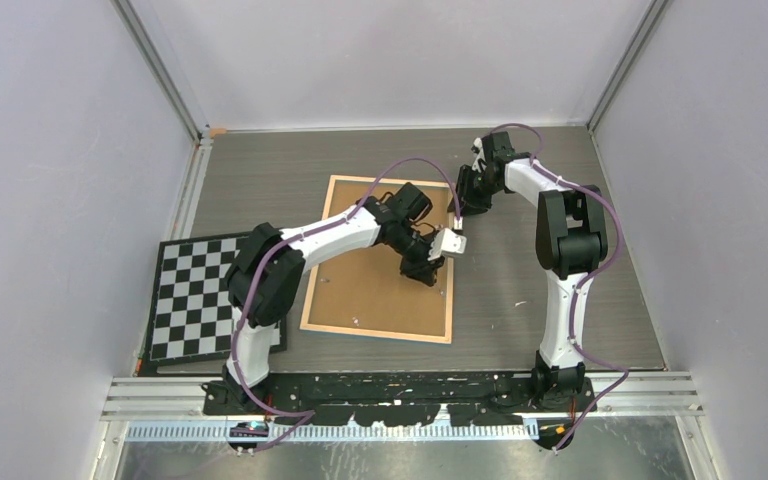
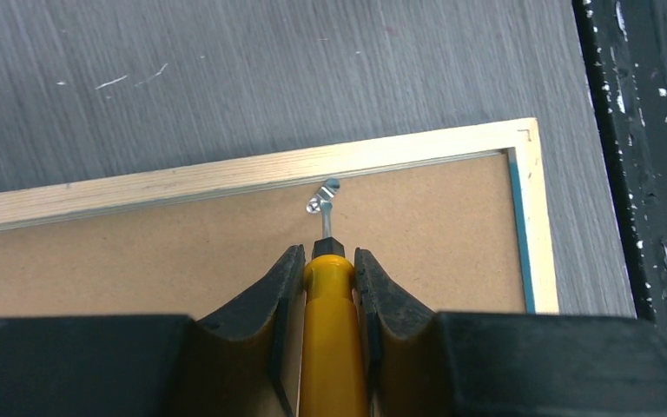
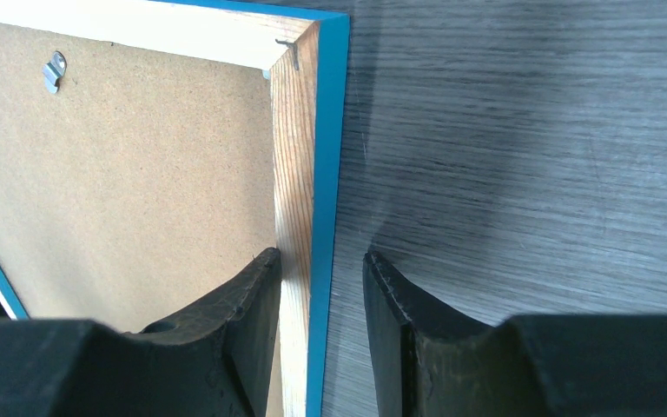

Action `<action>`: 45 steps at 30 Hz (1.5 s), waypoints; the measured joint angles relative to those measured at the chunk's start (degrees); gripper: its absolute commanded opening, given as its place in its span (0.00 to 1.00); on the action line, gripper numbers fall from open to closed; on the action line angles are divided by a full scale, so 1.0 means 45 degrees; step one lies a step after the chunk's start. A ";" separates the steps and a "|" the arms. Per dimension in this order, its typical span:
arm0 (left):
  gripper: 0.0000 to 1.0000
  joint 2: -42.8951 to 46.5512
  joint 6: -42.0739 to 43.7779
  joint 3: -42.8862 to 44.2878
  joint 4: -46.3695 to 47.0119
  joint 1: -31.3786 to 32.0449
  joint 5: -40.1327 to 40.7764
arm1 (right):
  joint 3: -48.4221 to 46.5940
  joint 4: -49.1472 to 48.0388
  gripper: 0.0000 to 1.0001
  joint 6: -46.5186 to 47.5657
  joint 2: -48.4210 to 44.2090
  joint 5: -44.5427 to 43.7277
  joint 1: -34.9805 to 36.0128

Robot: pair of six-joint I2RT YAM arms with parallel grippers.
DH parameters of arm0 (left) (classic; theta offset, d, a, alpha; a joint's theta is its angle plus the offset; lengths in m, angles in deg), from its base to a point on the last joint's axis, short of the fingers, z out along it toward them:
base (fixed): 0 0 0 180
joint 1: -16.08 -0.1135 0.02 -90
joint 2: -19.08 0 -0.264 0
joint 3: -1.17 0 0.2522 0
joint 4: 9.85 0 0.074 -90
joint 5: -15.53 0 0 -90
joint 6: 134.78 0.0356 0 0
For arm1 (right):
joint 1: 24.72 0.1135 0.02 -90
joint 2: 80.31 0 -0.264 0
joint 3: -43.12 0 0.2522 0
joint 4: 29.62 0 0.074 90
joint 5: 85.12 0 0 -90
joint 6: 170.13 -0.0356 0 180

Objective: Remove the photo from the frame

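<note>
The frame lies face down on the table, brown fibreboard back up, with a light wood rim. The photo is hidden under the back. My left gripper is over the frame's right side, shut on a yellow-handled screwdriver. Its metal tip rests at a small metal tab next to the rim. My right gripper is at the frame's far right corner. In the right wrist view it straddles the wood and blue rim. Its jaws are apart, with a gap on the outer side.
A black-and-white checkerboard lies left of the frame, under the left arm. Another metal tab sits on the back near the far corner. Grey walls stand on three sides. The black base rail runs along the near edge.
</note>
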 measured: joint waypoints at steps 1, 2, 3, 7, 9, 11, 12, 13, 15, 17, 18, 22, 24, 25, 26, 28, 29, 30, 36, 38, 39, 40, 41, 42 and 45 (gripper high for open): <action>0.00 0.0000 -0.0126 0.0005 0.0146 0.0000 0.0049 | 0.0000 0.0000 0.44 0.0000 0.0000 0.0000 0.0000; 0.00 0.0000 -0.0272 0.0019 0.0243 0.0000 0.0121 | 0.0000 0.0000 0.44 0.0000 0.0000 0.0000 0.0000; 0.00 0.0000 -0.0359 0.0024 0.0330 0.0000 0.0170 | 0.0000 -0.0005 0.44 -0.0005 0.0000 0.0000 0.0000; 0.00 -0.0024 -0.0709 0.0087 0.0646 0.0000 0.0350 | 0.0005 -0.0005 0.44 -0.0015 0.0000 0.0000 0.0000; 0.00 -0.0107 -0.0797 0.0175 0.0733 0.0005 0.0364 | 0.0005 -0.0005 0.44 -0.0024 0.0000 0.0000 0.0000; 0.00 -0.0170 -0.0787 0.0233 0.0724 0.0005 0.0359 | 0.0005 -0.0005 0.44 -0.0034 0.0000 0.0000 0.0000; 0.00 -0.0209 -0.0743 0.0257 0.0704 0.0005 0.0355 | 0.0005 -0.0005 0.44 -0.0039 0.0000 0.0000 0.0000; 0.00 -0.0262 -0.0680 0.0291 0.0651 0.0019 0.0330 | 0.0005 -0.0005 0.44 -0.0039 0.0000 0.0000 0.0000; 0.00 -0.0384 -0.0573 0.0374 0.0476 0.0049 0.0321 | 0.0010 -0.0010 0.44 -0.0044 0.0000 0.0000 0.0000; 0.00 -0.0534 -0.0408 0.0476 0.0253 0.0097 0.0321 | 0.0019 -0.0015 0.44 -0.0049 0.0000 0.0005 0.0000; 0.00 -0.0578 -0.0325 0.0520 0.0194 0.0117 0.0267 | 0.0034 -0.0029 0.44 -0.0044 0.0000 0.0005 0.0000; 0.00 -0.0656 0.0058 0.0719 -0.0117 0.0180 0.0325 | 0.0117 -0.0121 0.44 -0.0049 -0.0029 0.0010 0.0000; 0.00 -0.0699 0.0316 0.0835 -0.0311 0.0185 0.0325 | 0.0180 -0.0194 0.44 -0.0049 -0.0068 0.0010 0.0000; 0.00 -0.0714 0.0437 0.0879 -0.0389 0.0194 0.0330 | 0.0243 -0.0257 0.44 -0.0049 -0.0107 0.0005 0.0000; 0.00 -0.0719 0.0656 0.0908 -0.0481 0.0199 0.0325 | 0.0282 -0.0306 0.44 -0.0049 -0.0126 0.0005 0.0000; 0.00 -0.0719 0.1015 0.0957 -0.0636 0.0219 0.0330 | 0.0306 -0.0340 0.44 -0.0049 -0.0136 0.0005 0.0000; 0.00 -0.0719 0.1200 0.0991 -0.0729 0.0228 0.0330 | 0.0311 -0.0350 0.44 -0.0049 -0.0141 0.0005 0.0000; 0.00 -0.0719 0.1423 0.1073 -0.0937 0.0233 0.0335 | 0.0325 -0.0364 0.44 -0.0049 -0.0146 0.0005 0.0000; 0.00 -0.0724 0.2798 0.1438 -0.3055 0.0287 0.0272 | 0.0364 -0.0408 0.44 -0.0049 -0.0170 0.0005 0.0000; 0.00 -0.0748 0.3050 0.1569 -0.3521 0.0325 0.0291 | 0.0374 -0.0418 0.44 -0.0049 -0.0170 0.0005 0.0000; 0.00 -0.0763 0.3041 0.1637 -0.3653 0.0340 0.0291 | 0.0374 -0.0418 0.44 -0.0049 -0.0170 0.0005 0.0000; 0.00 -0.0777 0.2982 0.1719 -0.3716 0.0340 0.0291 | 0.0384 -0.0427 0.44 -0.0044 -0.0175 0.0005 0.0000; 0.00 -0.0782 0.2880 0.1763 -0.3682 0.0340 0.0287 | 0.0389 -0.0432 0.44 -0.0049 -0.0180 0.0005 0.0000; 0.00 -0.0782 0.2705 0.1778 -0.3589 0.0340 0.0282 | 0.0408 -0.0447 0.44 -0.0049 -0.0194 0.0005 0.0000; 0.00 -0.0758 0.1792 0.1617 -0.2589 0.0340 0.0321 | 0.0432 -0.0481 0.44 -0.0044 -0.0194 0.0010 0.0000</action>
